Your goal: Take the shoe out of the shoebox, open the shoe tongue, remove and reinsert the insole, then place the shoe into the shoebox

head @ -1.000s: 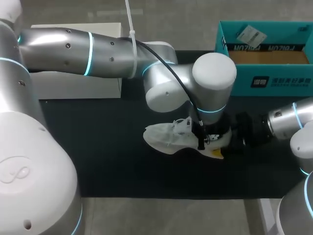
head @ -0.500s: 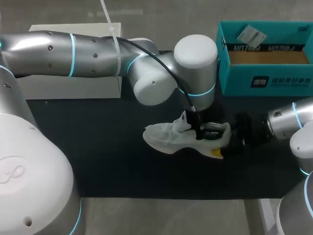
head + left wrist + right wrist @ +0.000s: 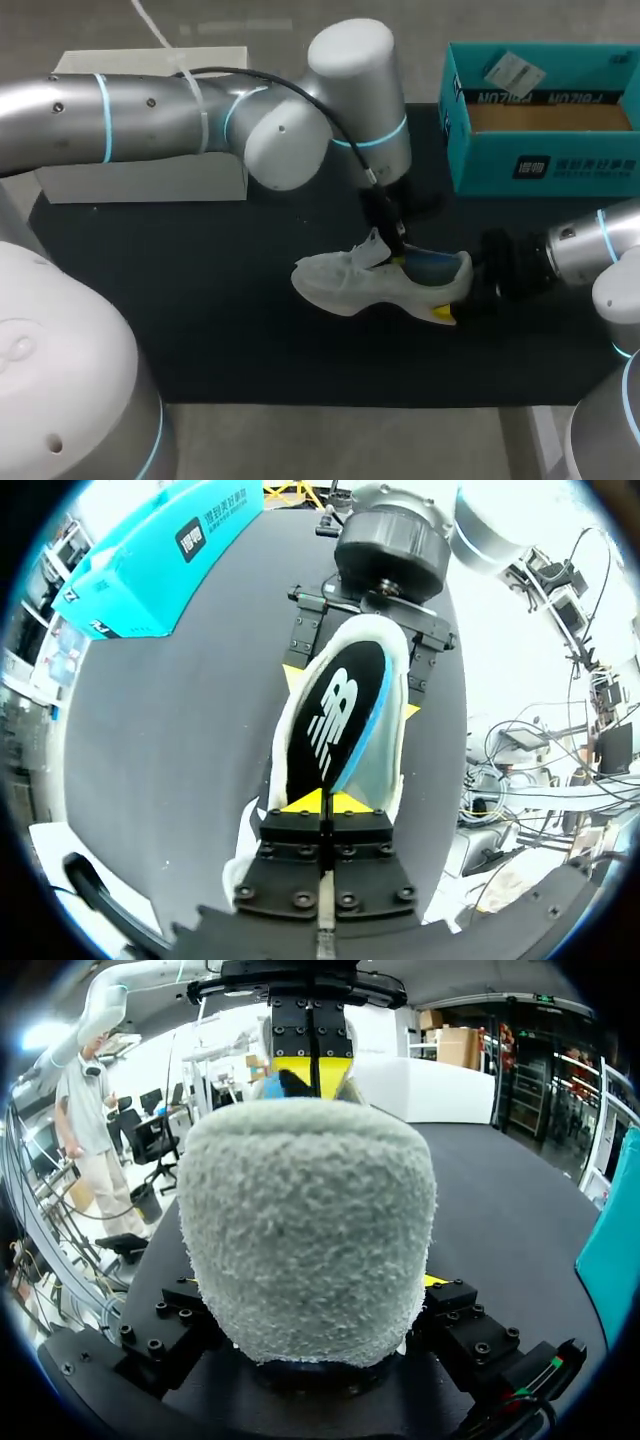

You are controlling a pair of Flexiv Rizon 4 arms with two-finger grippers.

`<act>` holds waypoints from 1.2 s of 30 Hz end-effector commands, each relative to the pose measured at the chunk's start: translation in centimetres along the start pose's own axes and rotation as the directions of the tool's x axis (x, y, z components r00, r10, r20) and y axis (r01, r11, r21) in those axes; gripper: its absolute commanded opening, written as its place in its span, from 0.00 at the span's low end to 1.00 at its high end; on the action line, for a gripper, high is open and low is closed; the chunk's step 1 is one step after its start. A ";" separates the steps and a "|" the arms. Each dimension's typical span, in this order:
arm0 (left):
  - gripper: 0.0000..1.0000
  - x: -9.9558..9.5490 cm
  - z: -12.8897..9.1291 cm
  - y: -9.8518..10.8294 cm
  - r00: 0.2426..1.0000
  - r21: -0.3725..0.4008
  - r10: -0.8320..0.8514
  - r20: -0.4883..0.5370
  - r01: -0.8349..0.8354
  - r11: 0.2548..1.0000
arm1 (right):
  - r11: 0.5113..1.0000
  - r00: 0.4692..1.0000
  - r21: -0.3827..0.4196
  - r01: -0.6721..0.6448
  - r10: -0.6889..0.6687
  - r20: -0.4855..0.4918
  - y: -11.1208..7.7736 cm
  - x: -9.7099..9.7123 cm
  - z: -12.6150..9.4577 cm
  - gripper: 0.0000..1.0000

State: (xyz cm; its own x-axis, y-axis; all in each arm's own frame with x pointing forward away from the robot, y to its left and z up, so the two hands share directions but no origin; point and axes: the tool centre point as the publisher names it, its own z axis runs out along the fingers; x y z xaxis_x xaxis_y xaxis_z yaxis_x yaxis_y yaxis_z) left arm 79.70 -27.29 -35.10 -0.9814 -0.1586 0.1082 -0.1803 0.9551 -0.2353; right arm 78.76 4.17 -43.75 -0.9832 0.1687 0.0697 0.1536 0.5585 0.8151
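The white shoe (image 3: 350, 285) lies on its sole on the black mat, toe toward my left side. My left gripper (image 3: 397, 252) hangs over its opening, shut on the insole (image 3: 335, 715), which is black on top and blue underneath and slants up out of the shoe. In the left wrist view the yellow tips (image 3: 325, 802) meet on the insole. My right gripper (image 3: 466, 287) stands at the heel (image 3: 305, 1220) with a finger against each side, shut on the shoe. The teal shoebox (image 3: 545, 165) stands open at the back right.
A white block (image 3: 140, 180) sits at the back left edge of the mat (image 3: 220, 330). A small card (image 3: 513, 72) lies on the shoebox's back flap. The left arm's elbow reaches over the middle of the mat, close to the box's left wall.
My left arm has risen and drawn back from the shoe with its gripper shut, lifting the insole so its blue underside shows. The right gripper and the shoe stayed put.
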 end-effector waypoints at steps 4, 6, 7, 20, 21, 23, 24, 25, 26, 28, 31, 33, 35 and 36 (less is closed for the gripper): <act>0.00 -0.1 -1.9 0.1 0.989 0.099 0.004 -0.145 0.010 0.995 | 1.000 1.000 0.003 -0.001 0.001 0.001 -0.3 0.3 0.6 0.00; 0.00 0.1 -2.4 -0.3 0.986 0.121 0.005 -0.169 0.016 0.992 | 1.000 1.000 0.003 -0.001 0.001 0.001 -0.3 0.3 0.6 0.00; 0.00 0.2 -2.6 -0.6 0.983 0.133 0.004 -0.182 0.021 0.991 | 1.000 1.000 0.003 -0.001 0.001 0.001 -0.3 0.3 0.6 0.00; 0.00 2.2 -8.5 -5.2 0.958 0.333 0.047 -0.283 0.052 0.941 | 1.000 1.000 0.003 -0.001 0.001 0.001 -0.3 0.3 0.6 0.00; 0.00 2.3 -9.1 -5.6 0.956 0.350 0.050 -0.288 0.056 0.935 | 1.000 1.000 0.003 -0.001 0.001 0.001 -0.3 0.3 0.6 0.00; 0.00 2.5 -10.5 -6.4 0.958 0.372 0.053 -0.281 0.058 0.926 | 1.000 1.000 0.003 -0.001 0.001 0.001 -0.3 0.3 0.6 0.00; 0.00 2.6 -11.3 -6.8 0.955 0.399 0.059 -0.291 0.065 0.915 | 1.000 1.000 0.003 -0.001 0.001 0.001 -0.3 0.3 0.6 0.00; 0.00 2.8 -12.2 -7.2 0.954 0.418 0.063 -0.292 0.068 0.906 | 1.000 1.000 0.003 -0.001 0.001 0.001 -0.3 0.3 0.6 0.00; 0.00 3.0 -13.0 -7.6 0.954 0.438 0.070 -0.292 0.068 0.897 | 1.000 1.000 0.003 -0.001 0.001 0.001 -0.3 0.3 0.6 0.00; 0.00 3.4 -14.8 -8.3 0.952 0.488 0.089 -0.292 0.069 0.870 | 1.000 1.000 0.003 -0.001 0.001 0.001 -0.3 0.3 0.6 0.00; 0.00 3.9 -17.7 -9.5 0.950 0.554 0.116 -0.289 0.068 0.830 | 1.000 1.000 0.003 -0.001 0.001 0.001 -0.3 0.3 0.6 0.00; 0.00 4.2 -20.1 -10.5 0.940 0.602 0.149 -0.306 0.070 0.795 | 1.000 1.000 0.003 -0.001 0.001 0.001 -0.3 0.3 0.6 0.00; 0.00 4.5 -22.6 -11.6 0.923 0.638 0.195 -0.331 0.067 0.767 | 1.000 1.000 0.003 -0.001 0.001 0.001 -0.3 0.3 0.6 0.00; 0.00 4.6 -23.8 -12.2 0.919 0.650 0.213 -0.333 0.059 0.758 | 1.000 1.000 0.003 -0.001 0.001 0.001 -0.3 0.3 0.6 0.00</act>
State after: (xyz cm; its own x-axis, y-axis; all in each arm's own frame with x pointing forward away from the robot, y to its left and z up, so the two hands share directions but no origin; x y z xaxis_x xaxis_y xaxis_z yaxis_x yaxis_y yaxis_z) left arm 78.71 -34.23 -10.68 -0.9223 0.1044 0.3721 -0.2536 0.5633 -0.7864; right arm 78.73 4.18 -43.76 -0.9832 0.1685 0.0698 0.1535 0.5586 0.8151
